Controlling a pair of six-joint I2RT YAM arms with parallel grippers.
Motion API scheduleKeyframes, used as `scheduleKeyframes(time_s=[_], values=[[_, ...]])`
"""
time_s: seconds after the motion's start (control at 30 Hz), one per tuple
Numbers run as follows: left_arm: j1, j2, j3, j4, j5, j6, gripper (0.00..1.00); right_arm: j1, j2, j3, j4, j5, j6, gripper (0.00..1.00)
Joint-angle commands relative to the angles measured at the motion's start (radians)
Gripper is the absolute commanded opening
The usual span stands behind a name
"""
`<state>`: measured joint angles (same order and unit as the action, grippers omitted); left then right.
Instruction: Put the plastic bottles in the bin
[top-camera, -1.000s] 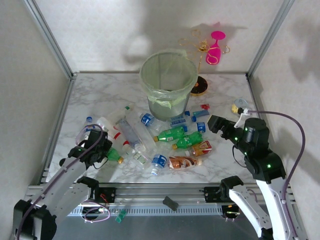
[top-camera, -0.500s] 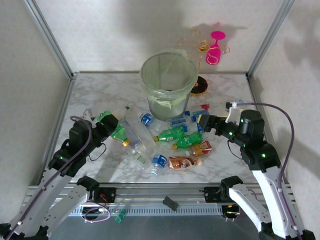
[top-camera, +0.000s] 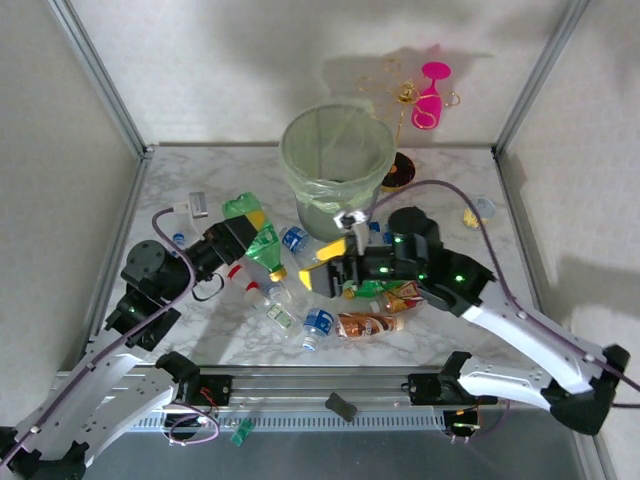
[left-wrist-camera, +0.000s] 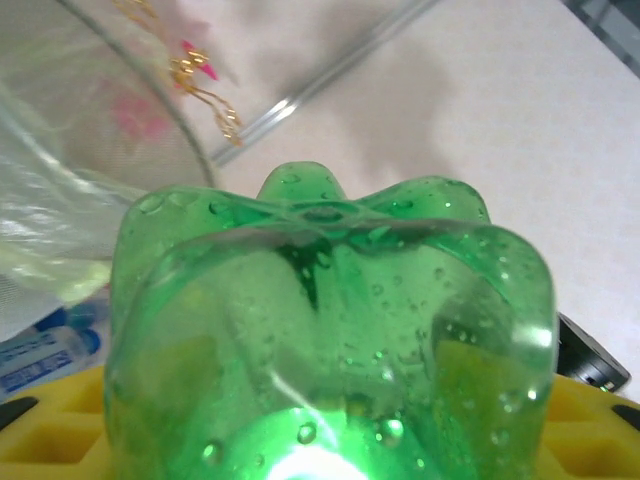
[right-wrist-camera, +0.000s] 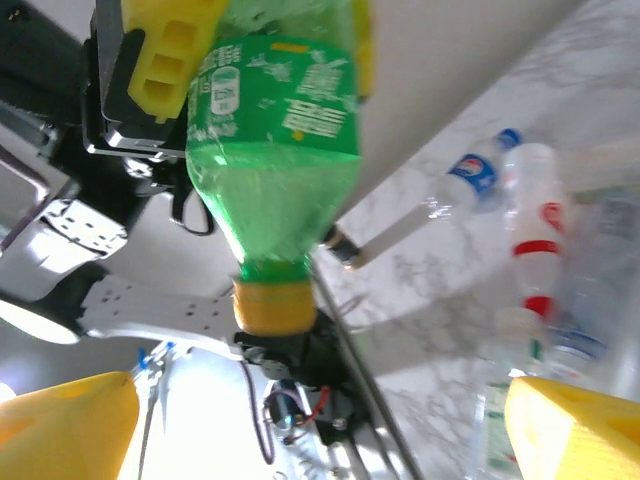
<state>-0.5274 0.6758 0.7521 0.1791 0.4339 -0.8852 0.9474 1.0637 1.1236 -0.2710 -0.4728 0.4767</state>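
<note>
The left gripper (top-camera: 248, 228) is clamped on a green plastic bottle with a yellow cap (top-camera: 264, 247), held in the air just left of the round pale green translucent bin (top-camera: 300, 150), cap tilted downward. The right gripper (top-camera: 325, 265) hovers with its yellow fingers spread apart over loose plastic bottles (top-camera: 368, 325) lying on the marble table (top-camera: 200, 180) in front of the bin.

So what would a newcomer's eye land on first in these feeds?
The green bottle with a yellow cap, gripped cap-down in the left pincer above the table, left of the bin. Next, the right pincer, open over the heap of bottles in front of the bin, and the pink wine glass at the back right.
</note>
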Motion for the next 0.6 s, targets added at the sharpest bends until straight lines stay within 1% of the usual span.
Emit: scheduleKeyframes(time_s=[0.0,0.13,0.27,0.33,0.47,0.57], values=[[-0.025,-0.004,-0.005,0.142,0.069,0.024,0.5,0.041,0.052,0.065,0.14,-0.018,0.025,0.99],[-0.042,-0.014,-0.005,0.19,0.081,0.018,0.5,0.044,0.08,0.055,0.296,-0.088,0.081,0.99],[-0.05,-0.019,-0.011,0.223,0.095,-0.001,0.51,0.044,0.123,0.069,0.381,-0.145,0.122,0.99],[-0.056,-0.018,-0.013,0.224,0.1,0.001,0.51,0.044,0.136,0.069,0.422,-0.17,0.149,0.97],[-0.066,-0.018,-0.016,0.224,0.097,0.008,0.51,0.043,0.155,0.086,0.438,-0.173,0.166,0.91],[-0.078,-0.013,-0.015,0.232,0.103,0.013,0.52,0.043,0.168,0.094,0.439,-0.168,0.178,0.89]])
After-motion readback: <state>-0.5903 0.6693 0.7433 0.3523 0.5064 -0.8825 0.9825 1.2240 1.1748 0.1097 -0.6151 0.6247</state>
